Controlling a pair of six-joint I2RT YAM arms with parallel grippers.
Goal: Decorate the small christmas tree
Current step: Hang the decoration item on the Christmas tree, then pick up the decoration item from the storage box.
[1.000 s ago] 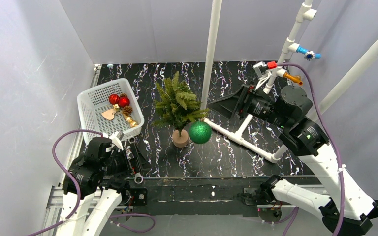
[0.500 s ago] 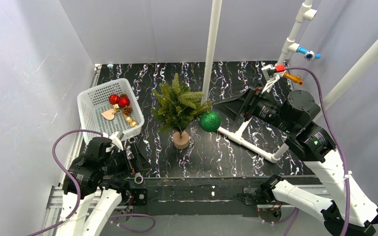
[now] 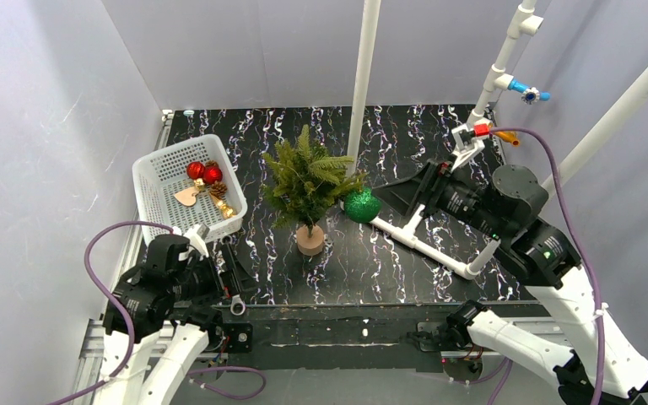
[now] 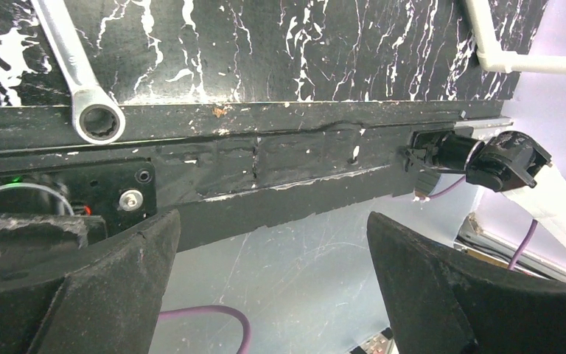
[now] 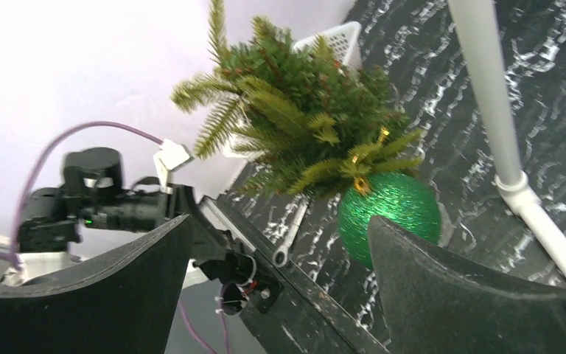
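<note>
The right end effector (image 5: pixel 278 225) is open, its two fingers spread wide and gripping nothing. Directly ahead of it, just past the fingertips, a green glitter ball (image 5: pixel 389 217) seems to hang by its gold cap from a low outer branch of the small christmas tree (image 3: pixel 306 180). The tree stands upright on the table (image 3: pixel 371 261), just beyond the ball from this end effector. The left end effector (image 4: pixel 273 228) is also open and empty, at the table's near edge with a wrench (image 4: pixel 81 88) lying ahead of it.

The likely trouble is the ball's perch. Its hook looks close to the tip of a drooping branch, so a finger brushing it could slide it off. The ball's weight on one side, or needles snagged by a finger, might also tip the light tree toward the right end effector.
</note>
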